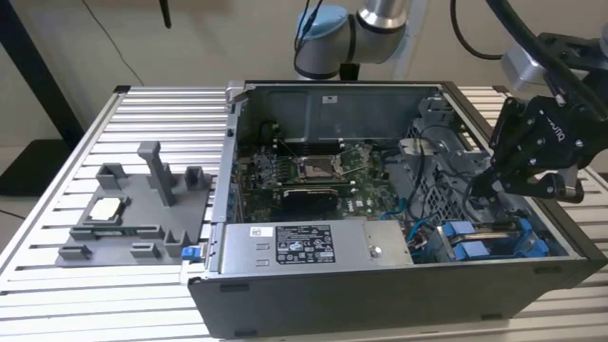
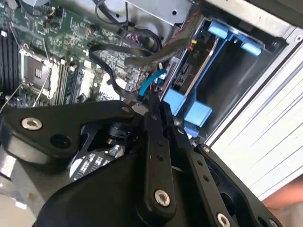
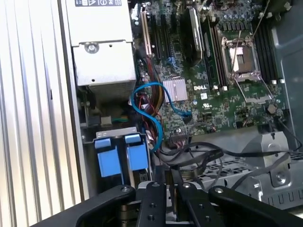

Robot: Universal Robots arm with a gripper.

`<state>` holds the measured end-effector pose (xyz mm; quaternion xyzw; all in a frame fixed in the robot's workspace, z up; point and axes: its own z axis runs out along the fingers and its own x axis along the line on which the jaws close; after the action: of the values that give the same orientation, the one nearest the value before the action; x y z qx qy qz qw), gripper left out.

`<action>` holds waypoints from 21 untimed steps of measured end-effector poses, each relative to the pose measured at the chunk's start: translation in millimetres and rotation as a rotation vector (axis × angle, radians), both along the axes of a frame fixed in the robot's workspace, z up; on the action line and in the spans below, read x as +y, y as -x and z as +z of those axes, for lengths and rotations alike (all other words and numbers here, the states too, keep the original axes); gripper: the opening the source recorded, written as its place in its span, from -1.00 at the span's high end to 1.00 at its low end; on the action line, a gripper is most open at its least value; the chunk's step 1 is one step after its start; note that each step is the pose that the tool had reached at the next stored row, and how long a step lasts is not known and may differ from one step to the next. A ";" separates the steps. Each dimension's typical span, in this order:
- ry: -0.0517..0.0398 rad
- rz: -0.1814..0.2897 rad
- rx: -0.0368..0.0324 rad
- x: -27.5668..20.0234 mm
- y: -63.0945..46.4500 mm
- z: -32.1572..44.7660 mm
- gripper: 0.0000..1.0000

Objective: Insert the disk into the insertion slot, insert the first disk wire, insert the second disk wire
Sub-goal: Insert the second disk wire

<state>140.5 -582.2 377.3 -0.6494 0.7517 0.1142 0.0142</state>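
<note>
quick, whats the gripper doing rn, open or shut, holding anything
gripper: fingers nearly shut, a small gap left between them, tips by the cables beside the disk in its blue carrier; whether it pinches a wire cannot be told.

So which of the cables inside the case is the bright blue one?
The thin looped cable between the power supply and the motherboard heatsink in the first wrist view. The others near it are black, grey or red-and-black bundles.
</note>
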 end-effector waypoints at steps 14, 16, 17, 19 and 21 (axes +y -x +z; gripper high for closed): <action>0.0259 0.081 -0.0805 0.0 0.3 -1.0 0.68; 0.0397 0.081 -0.0819 0.1 0.3 -1.0 0.68; 0.0501 0.082 -0.0833 0.1 0.3 -1.1 0.68; 0.0657 0.082 -0.0891 0.1 0.4 -1.6 0.68; 0.0708 0.082 -0.1003 0.1 0.5 -2.8 0.68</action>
<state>140.0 -582.1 374.6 -0.6847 0.7263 0.0553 0.0241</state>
